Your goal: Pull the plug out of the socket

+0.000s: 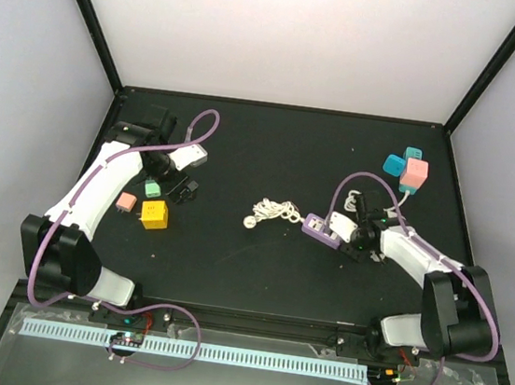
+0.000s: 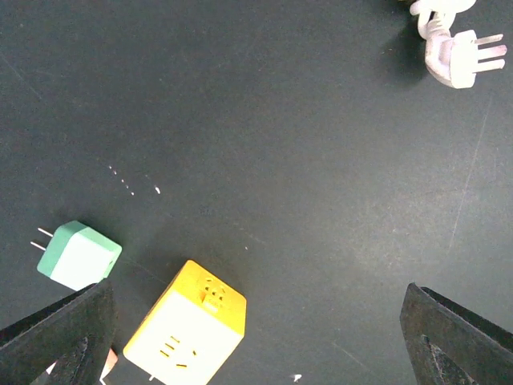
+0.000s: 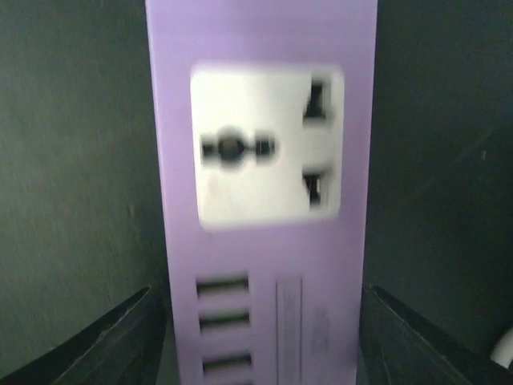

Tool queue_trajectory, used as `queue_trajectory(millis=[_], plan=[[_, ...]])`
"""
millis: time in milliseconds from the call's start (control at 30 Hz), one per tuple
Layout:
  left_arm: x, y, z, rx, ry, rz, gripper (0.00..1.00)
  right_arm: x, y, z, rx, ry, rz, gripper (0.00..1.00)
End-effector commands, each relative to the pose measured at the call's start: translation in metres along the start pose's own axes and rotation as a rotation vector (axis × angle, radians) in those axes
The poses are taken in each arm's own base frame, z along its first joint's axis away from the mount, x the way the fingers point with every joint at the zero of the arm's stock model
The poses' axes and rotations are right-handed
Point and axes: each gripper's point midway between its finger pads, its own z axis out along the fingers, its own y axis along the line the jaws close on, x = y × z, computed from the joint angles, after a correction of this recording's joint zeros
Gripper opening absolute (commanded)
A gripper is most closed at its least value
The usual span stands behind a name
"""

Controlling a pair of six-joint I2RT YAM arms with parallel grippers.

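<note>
Top external view: at the left, my left gripper (image 1: 185, 187) hangs spread wide near the yellow cube adapter (image 1: 154, 214), holding nothing. Toward the middle, the white plug (image 1: 252, 220) lies loose on the table with its coiled cable (image 1: 279, 212), left of the purple power strip (image 1: 321, 228) and joined to it by that cable. My right gripper (image 1: 350, 240) straddles that strip; I cannot tell whether it pinches. The socket (image 3: 268, 148) shows empty, so I judge the pull done; only backing the arm away remains.

We can read no text or number anywhere. The purple power strip (image 3: 264, 257) carries a small marking (image 3: 322, 330), but it is too blurred to read.
</note>
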Motion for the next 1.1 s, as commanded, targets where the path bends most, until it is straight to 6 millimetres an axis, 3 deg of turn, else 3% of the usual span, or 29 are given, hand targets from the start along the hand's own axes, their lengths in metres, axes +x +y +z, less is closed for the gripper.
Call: queue_trajectory(millis=[0, 67, 233, 333, 500, 600, 733, 867, 1067], plan=[[-0.008, -0.002, -0.01, 0.0, -0.058, 0.021, 0.99, 0.022, -0.001, -0.014, -0.015, 0.023, -0.019, 0.72], [-0.009, -0.002, -0.01, 0.0, -0.064, 0.022, 0.99, 0.022, -0.008, -0.024, -0.009, -0.004, 0.011, 0.79], [-0.01, -0.004, -0.011, 0.008, -0.071, 0.025, 0.99, 0.002, -0.039, -0.081, -0.022, -0.153, 0.163, 0.88], [-0.011, -0.004, -0.013, 0.008, -0.079, 0.028, 0.99, 0.018, -0.068, -0.09, 0.022, -0.11, 0.234, 0.88], [-0.015, -0.008, -0.015, 0.026, -0.106, 0.034, 0.99, 0.053, -0.119, -0.082, 0.109, 0.005, 0.34, 0.85], [-0.015, -0.011, -0.015, 0.039, -0.11, 0.033, 0.99, 0.061, -0.142, -0.073, 0.163, 0.036, 0.332, 0.84], [-0.014, -0.013, -0.016, 0.045, -0.114, 0.038, 0.99, 0.062, -0.158, -0.054, 0.161, 0.058, 0.302, 0.84], [-0.012, -0.014, -0.016, 0.043, -0.115, 0.041, 0.99, 0.059, -0.163, -0.038, 0.106, 0.058, 0.296, 0.82], [-0.013, -0.013, -0.017, 0.034, -0.124, 0.018, 0.99, 0.055, -0.143, -0.011, -0.012, 0.069, 0.276, 0.73]])
